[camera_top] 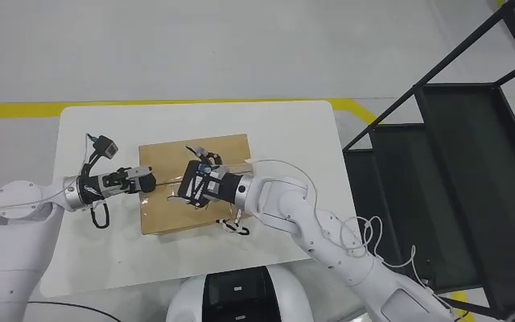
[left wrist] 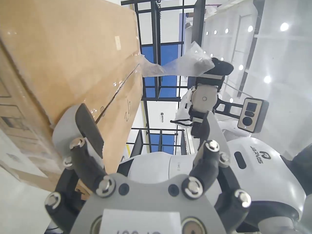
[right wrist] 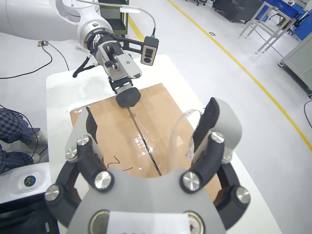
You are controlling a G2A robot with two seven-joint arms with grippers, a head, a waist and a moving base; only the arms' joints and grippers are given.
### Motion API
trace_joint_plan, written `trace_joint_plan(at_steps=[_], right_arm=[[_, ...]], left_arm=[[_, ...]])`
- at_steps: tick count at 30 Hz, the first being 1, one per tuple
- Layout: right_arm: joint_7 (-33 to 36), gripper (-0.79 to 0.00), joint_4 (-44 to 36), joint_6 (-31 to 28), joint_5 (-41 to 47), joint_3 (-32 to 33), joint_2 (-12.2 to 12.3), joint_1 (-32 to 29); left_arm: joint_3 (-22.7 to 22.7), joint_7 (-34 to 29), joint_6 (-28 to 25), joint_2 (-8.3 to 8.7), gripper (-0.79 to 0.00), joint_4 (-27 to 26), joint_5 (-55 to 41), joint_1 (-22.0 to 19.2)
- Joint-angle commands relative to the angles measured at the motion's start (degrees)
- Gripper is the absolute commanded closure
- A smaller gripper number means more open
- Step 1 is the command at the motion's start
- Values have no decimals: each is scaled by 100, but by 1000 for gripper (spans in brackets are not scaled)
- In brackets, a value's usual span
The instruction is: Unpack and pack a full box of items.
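Rt gripper agape over cardboard box (clear-taped).

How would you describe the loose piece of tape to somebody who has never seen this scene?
On the white table sits a closed brown cardboard box with a taped seam along its top. From that seam a strip of clear plastic tape rises to one finger of the right end effector. Unlike the flat tape nearby, it hangs crumpled in the air.
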Motion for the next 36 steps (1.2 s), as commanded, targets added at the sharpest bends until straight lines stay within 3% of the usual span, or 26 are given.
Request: trace_joint_plan(at_steps=[1, 14, 27, 36], right_arm=[[9, -785, 151, -21, 54, -91, -30, 82], [46, -785, 1168, 91, 581, -419, -266, 691], [112, -785, 1366, 35, 631, -592, -359, 721], [179, -785, 1448, -47, 671, -614, -388, 687]], left_arm=[[-12, 14, 5, 1, -785, 4, -26, 8], [-204, 209, -99, 28, -785, 23, -136, 124], [-396, 337, -144, 52, -785, -11, -312, 258], [-1164, 48, -318, 97, -785, 325, -1785, 496]])
